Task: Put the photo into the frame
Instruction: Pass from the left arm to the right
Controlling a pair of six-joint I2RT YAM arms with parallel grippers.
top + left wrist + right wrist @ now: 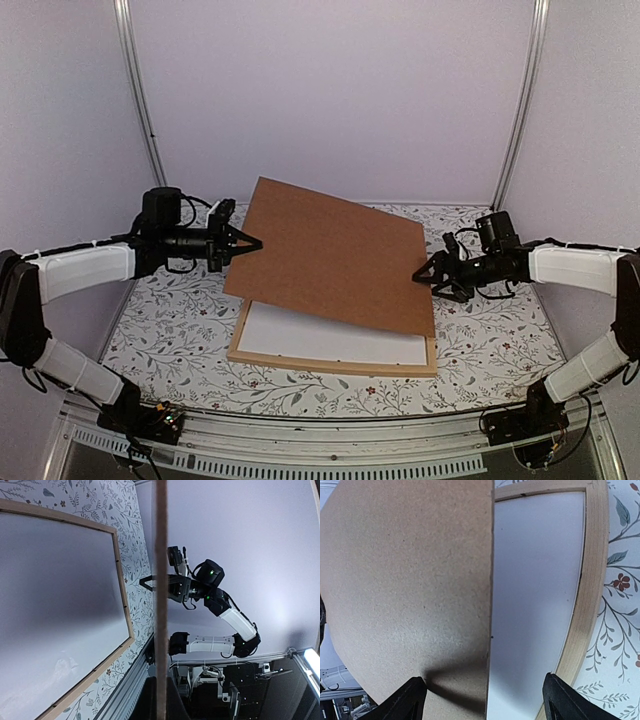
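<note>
The light-wood frame [330, 364] lies flat on the table. A plain white sheet [320, 340] fills it; this looks like the photo lying back-up, with no print showing. A brown backing board [335, 255] hangs tilted above it, its near edge low over the frame. My left gripper [255, 243] is shut on the board's left edge, which is seen edge-on [160, 580] in the left wrist view. My right gripper [422, 272] stands open at the board's right edge. In the right wrist view the board [405, 580], white sheet [535, 580] and frame bar [590, 580] lie beyond the open fingers [405, 702].
A floral-patterned cloth [170, 320] covers the table. White walls with metal corner rails [140, 90] close in the back and sides. A metal rail [330, 440] runs along the near edge between the two arm bases.
</note>
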